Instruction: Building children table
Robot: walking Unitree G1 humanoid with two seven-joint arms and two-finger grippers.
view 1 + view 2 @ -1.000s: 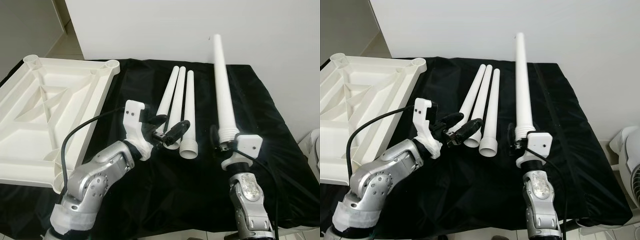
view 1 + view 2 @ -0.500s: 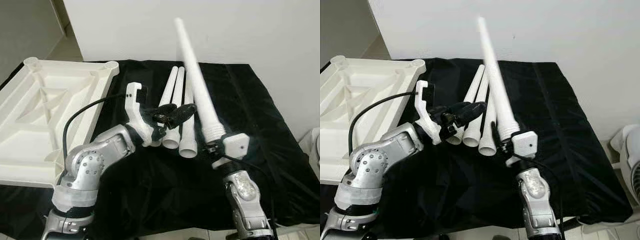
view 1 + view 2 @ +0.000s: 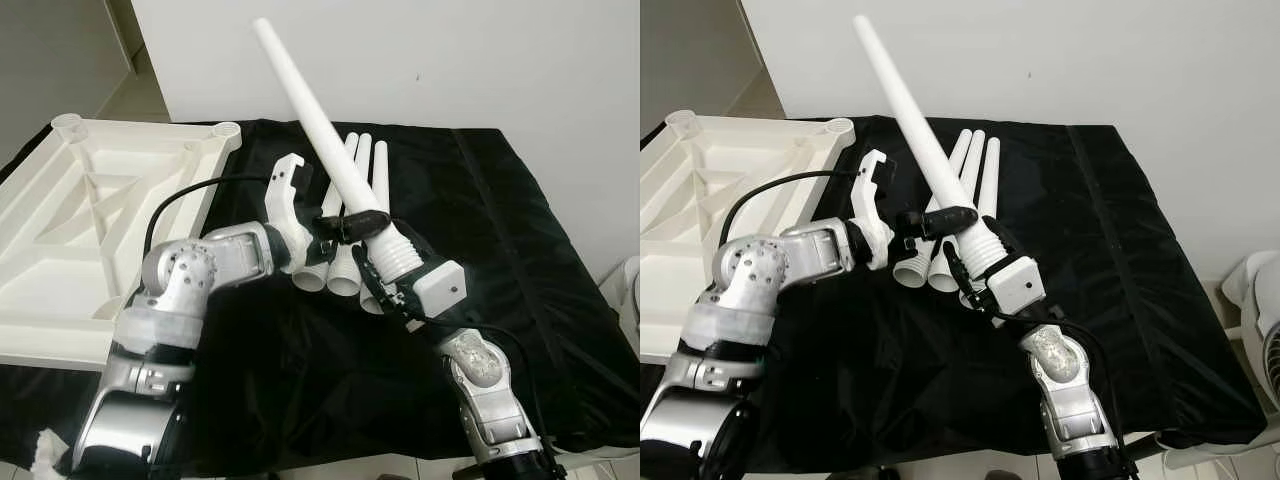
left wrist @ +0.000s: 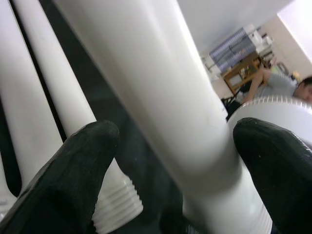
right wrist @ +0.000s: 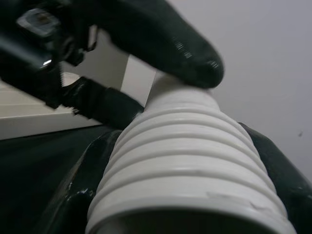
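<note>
My right gripper (image 3: 385, 282) is shut on the threaded end (image 5: 180, 170) of a long white table leg (image 3: 310, 100). The leg slants up and to the left over the table. My left gripper (image 3: 352, 224) reaches in from the left just above the threads. It is open, with its fingers (image 4: 73, 180) on either side of the leg (image 4: 161, 97) and a dark gap showing. Three more white legs (image 3: 378, 185) lie side by side on the black cloth behind the grippers. The white tabletop (image 3: 60, 250) lies upside down at the left, with round sockets (image 3: 226, 130) at its corners.
A black cloth (image 3: 500, 250) covers the work table, with bare room to the right of the legs. A white wall stands close behind. A white fan (image 3: 1265, 330) sits past the right edge. A person (image 4: 287, 90) is far off in the left wrist view.
The right gripper has swung the leg from upright to leaning left and has shifted left. The left gripper has risen and moved right until its fingers are on either side of the leg.
</note>
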